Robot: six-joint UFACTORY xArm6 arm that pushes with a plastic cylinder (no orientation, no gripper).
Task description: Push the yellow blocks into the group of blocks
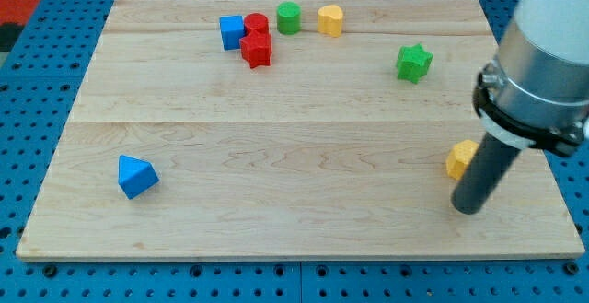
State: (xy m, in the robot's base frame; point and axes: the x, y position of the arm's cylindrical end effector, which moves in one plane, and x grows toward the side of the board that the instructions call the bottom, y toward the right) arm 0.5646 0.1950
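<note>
Wooden tabletop (276, 192), pale planks, set on a blue perforated base (28, 110); no brand, label or writing can be read anywhere

Contents, from the view's left to the view's right:
- blue block (137, 176), wedge-like, alone near the view's bottom left, well apart from the rest
- blue cube (231, 32), at the view's top, left end of the group
- red cylinder (257, 24), just right of the blue cube, touching or nearly so
- red star-shaped block (257, 51), directly below the red cylinder, touching it
- green cylinder (289, 17), just right of the red cylinder
- yellow block (330, 19), rounded, beside the green cylinder, a small gap between them; right end of the group
- green star-shaped block (414, 63), apart from the group, toward the view's right
- second yellow block (461, 159), near the view's right edge, far below the group, partly hidden by the rod

Arm: no claw fitted, so no open or closed state applies; dark rod descends from a grey collar at the view's right. My tip (468, 211) rests on the tabletop just below and right of the second yellow block, the rod against or just beside that block's right side
</note>
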